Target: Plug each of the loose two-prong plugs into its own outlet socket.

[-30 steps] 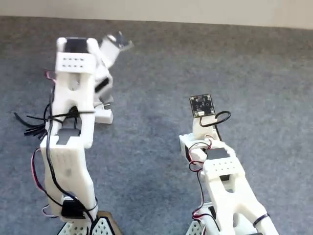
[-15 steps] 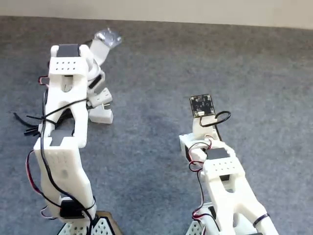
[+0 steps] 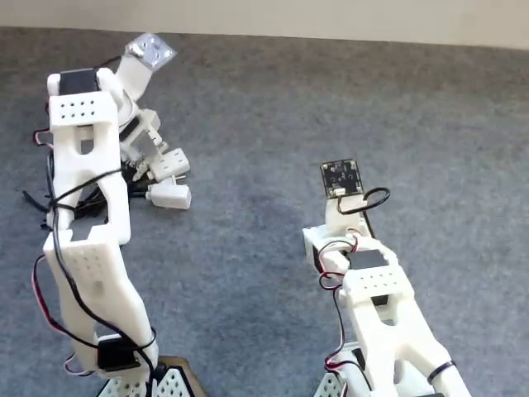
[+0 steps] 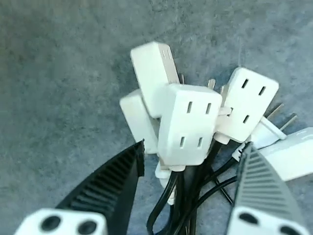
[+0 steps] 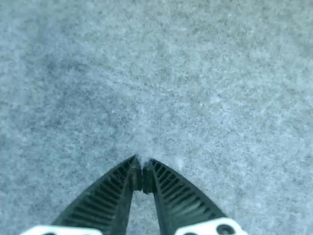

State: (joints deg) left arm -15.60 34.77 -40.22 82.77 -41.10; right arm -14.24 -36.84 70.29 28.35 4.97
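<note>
A cluster of white outlet sockets and two-prong plugs on black cords lies on the grey carpet. My left gripper (image 4: 193, 152) hangs open just above it, one black finger on each side of a white two-outlet socket block (image 4: 188, 122). A second socket block (image 4: 247, 103) sits beside it, next to a plug with bare metal prongs (image 4: 276, 120). From above, the white pieces (image 3: 169, 194) lie beside the left arm (image 3: 83, 165). My right gripper (image 5: 142, 169) is shut on nothing, low over bare carpet.
Black cords (image 3: 41, 211) trail out on the left arm's left side. The right arm (image 3: 372, 289) stands at the lower right with its camera board (image 3: 340, 178) facing up. Grey carpet (image 3: 372, 107) covers the rest, with a pale wall edge along the back.
The left arm has swung leftward, its wrist moving toward the back-left corner and uncovering more of the white pieces. The right arm has not moved.
</note>
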